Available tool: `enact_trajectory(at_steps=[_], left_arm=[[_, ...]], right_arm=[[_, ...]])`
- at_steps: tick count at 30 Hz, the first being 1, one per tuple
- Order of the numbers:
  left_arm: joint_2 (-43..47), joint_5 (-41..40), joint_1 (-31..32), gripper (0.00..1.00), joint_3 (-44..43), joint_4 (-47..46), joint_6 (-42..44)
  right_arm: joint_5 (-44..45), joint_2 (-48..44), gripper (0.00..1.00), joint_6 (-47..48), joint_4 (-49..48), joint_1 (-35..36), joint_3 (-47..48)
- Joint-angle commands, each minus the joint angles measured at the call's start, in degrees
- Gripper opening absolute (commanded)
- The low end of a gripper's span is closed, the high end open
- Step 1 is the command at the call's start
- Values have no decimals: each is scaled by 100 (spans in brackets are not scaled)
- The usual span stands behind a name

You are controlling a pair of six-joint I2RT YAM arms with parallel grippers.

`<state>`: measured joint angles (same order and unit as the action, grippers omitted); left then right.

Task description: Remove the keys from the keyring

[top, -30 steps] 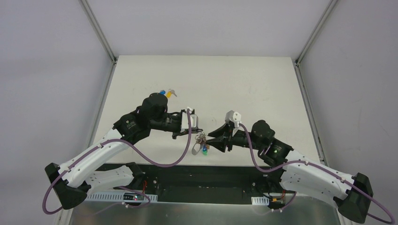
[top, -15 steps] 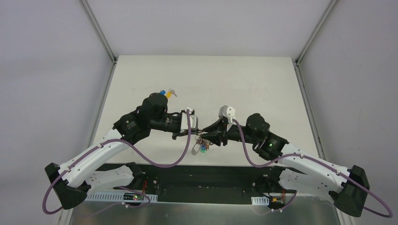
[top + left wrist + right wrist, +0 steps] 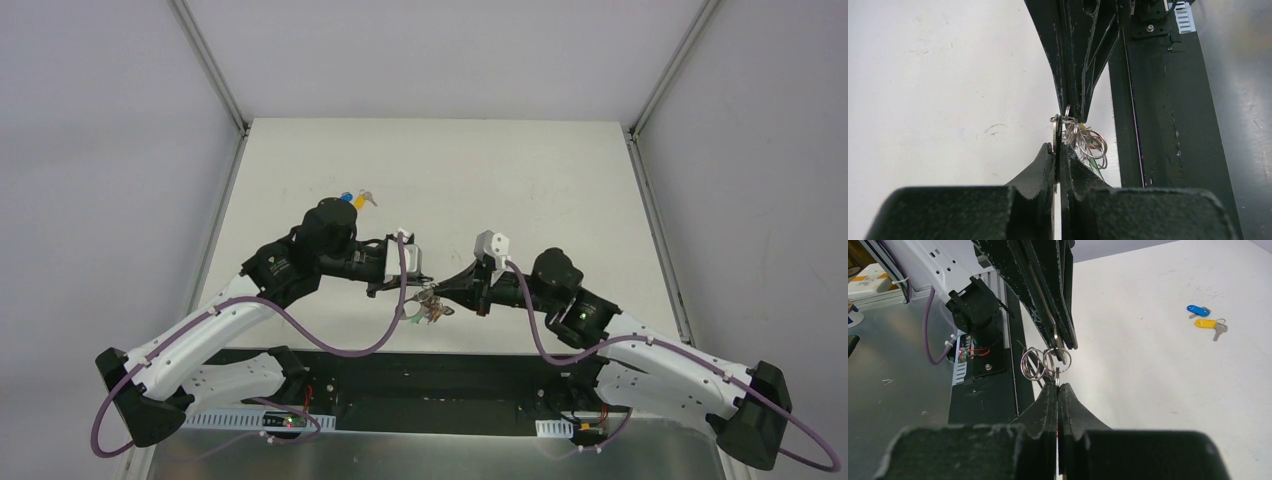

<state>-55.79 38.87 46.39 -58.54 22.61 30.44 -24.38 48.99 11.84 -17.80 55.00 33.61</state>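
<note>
The left claw (image 3: 1057, 148) and right claw (image 3: 1057, 386) meet tip to tip. Each is pinched almost fully closed on the keyring (image 3: 428, 305), which they hold above the desk (image 3: 560, 190) close to its near edge, beside the black rail (image 3: 1158, 125). Two small wire loops (image 3: 1034, 365) show by the right claw's tips, and one green-headed key (image 3: 1094, 163) hangs below. Two loose keys lie far left, just beside each other: one blue key (image 3: 1198, 310) and one yellow key (image 3: 1206, 323). The most room on the desk lies far and right.

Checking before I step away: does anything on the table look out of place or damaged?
Nothing stands out. The left gripper and right gripper are shut on the silver metal keyring; a blue-headed key and a yellow-headed key lie loose on the white table, apart from it.
</note>
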Motion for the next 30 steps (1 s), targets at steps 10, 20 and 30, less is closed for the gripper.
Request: enact_trajectory(at_steps=[10,20,30], left_arm=[[-70,328,-60,0,-113,-354,-163],[-138,481,-104,0,-138,-374,-207],[-136,563,-105,0,-119,-380,-164]], right_arm=[[62,-413,0,67,-1143,67,-743],[-85,-397,36,1100,-1805,142,-1028],[-33,-565,37,989,-1689,142,-919]])
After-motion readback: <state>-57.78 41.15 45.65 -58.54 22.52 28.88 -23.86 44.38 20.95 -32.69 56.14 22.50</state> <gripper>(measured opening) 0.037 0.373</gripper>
